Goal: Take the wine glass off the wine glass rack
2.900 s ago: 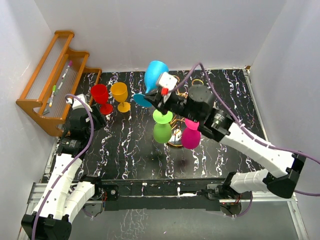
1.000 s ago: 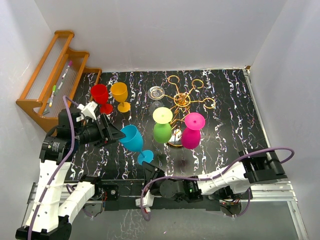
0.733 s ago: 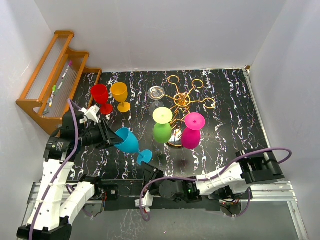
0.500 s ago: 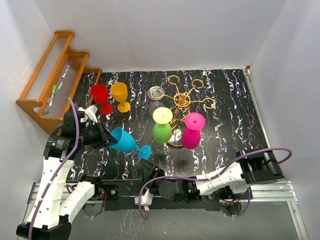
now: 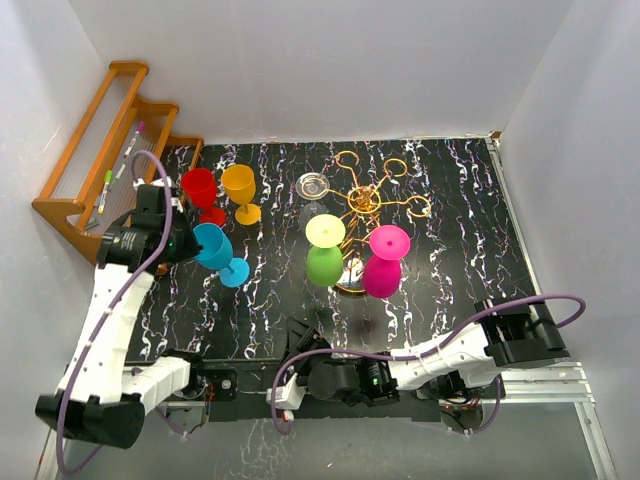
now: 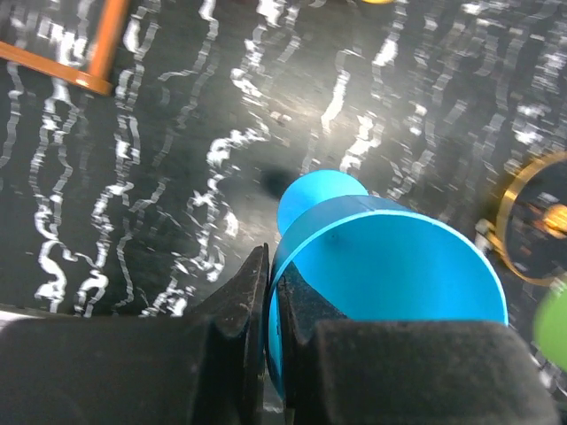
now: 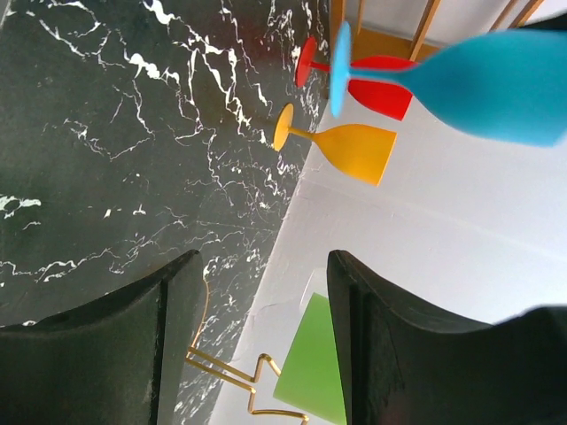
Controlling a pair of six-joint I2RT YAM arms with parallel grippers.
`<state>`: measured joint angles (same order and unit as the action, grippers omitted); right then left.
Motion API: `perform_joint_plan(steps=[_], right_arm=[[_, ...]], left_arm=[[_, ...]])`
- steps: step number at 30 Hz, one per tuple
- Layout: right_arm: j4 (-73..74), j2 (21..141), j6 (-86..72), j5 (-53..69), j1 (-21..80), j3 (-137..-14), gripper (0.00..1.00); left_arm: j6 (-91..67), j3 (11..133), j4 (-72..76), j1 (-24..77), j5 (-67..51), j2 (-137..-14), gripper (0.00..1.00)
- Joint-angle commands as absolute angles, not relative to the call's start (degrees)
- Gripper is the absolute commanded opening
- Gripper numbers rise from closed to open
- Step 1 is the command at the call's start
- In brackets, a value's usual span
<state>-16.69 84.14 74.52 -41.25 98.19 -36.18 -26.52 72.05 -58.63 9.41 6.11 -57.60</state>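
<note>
The blue wine glass (image 5: 212,246) is off the wine glass rack (image 5: 366,200) and sits in the left gripper (image 6: 270,297), well to the left of the rack and just in front of the red glass (image 5: 199,185) and the orange glass (image 5: 239,183), which stand upright on the table (image 5: 440,230). It is tilted, with its bowl toward the gripper and its round foot pointing out and down toward the near side of the table. The foot seems to hang a little clear of the surface, though this cannot be told for sure.

The left gripper is clenched on the glass. In the left wrist view its two black fingers (image 6: 237,305) pinch the rim of the bowl, one outside the wall and one inside, with only the thin blue wall between them.

On the rack, a green glass (image 5: 323,265) and a pink glass (image 5: 381,277) hang bowl-down from the near arms. A clear glass (image 5: 313,185) is at the rack's far left.

The right gripper (image 7: 261,354) is low at the near edge of the table, released and spread wide, with nothing between its fingers — it touches no glass.
</note>
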Motion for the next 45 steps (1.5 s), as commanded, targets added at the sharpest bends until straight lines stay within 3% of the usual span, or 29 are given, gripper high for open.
perform_joint_plan(steps=[1,7,17,26,32,38,45], right_arm=[[-16.28,83.43,70.51,-43.28,112.66,-39.05,0.6],[-16.35,83.25,69.97,-43.43,112.61,-38.4,0.6],[-16.6,82.26,69.51,-43.61,112.35,-38.18,0.6],[-16.75,81.31,69.43,-43.51,111.78,-37.73,0.6],[-16.8,81.04,69.4,-43.24,111.4,-37.8,0.6],[-16.82,81.17,69.35,-43.18,111.31,-38.09,0.6],[-16.79,82.03,68.56,-43.15,111.25,-39.57,0.6]], left_arm=[[-22.56,69.08,-54.45,9.41,20.79,-62.63,0.0],[-21.27,66.23,-47.21,8.57,30.09,-69.8,0.01],[-21.19,69.84,-38.05,-0.59,23.65,-78.06,0.01],[-21.97,74.53,-33.76,-1.66,22.23,-84.24,0.02],[-21.85,77.83,-34.26,-1.69,22.68,-87.26,0.12],[-21.88,78.72,-36.52,-1.74,22.44,-85.52,0.33],[-22.14,78.94,-39.36,-1.8,21.99,-79.09,0.38]])
